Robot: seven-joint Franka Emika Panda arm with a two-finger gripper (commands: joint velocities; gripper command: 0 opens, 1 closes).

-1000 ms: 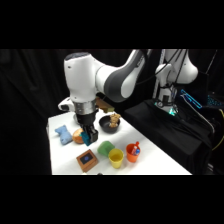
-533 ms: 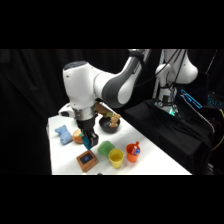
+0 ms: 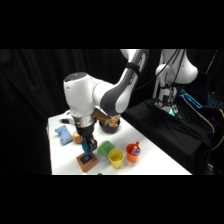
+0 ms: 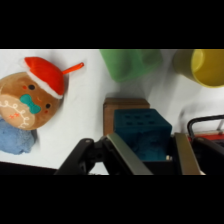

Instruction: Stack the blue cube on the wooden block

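The blue cube (image 4: 140,131) sits between the two fingers of my gripper (image 4: 152,155), which is shut on it. Directly beneath it lies the wooden block (image 4: 124,106), its orange-brown edge showing past the cube's far and left sides. In the side view the gripper (image 3: 86,149) hangs straight down over the wooden block (image 3: 88,162) near the table's front left, with the blue cube (image 3: 86,150) just above the block's top. Whether the cube touches the block I cannot tell.
A green rounded object (image 3: 105,148), a yellow cup (image 3: 116,158) and an orange cup (image 3: 132,152) stand right of the block. A light-blue soft toy (image 3: 63,133) and a gingerbread plush (image 4: 31,97) lie to its left. A dark bowl (image 3: 110,125) stands behind.
The gripper has come down with the blue cube, almost straight, to just over the wooden block.
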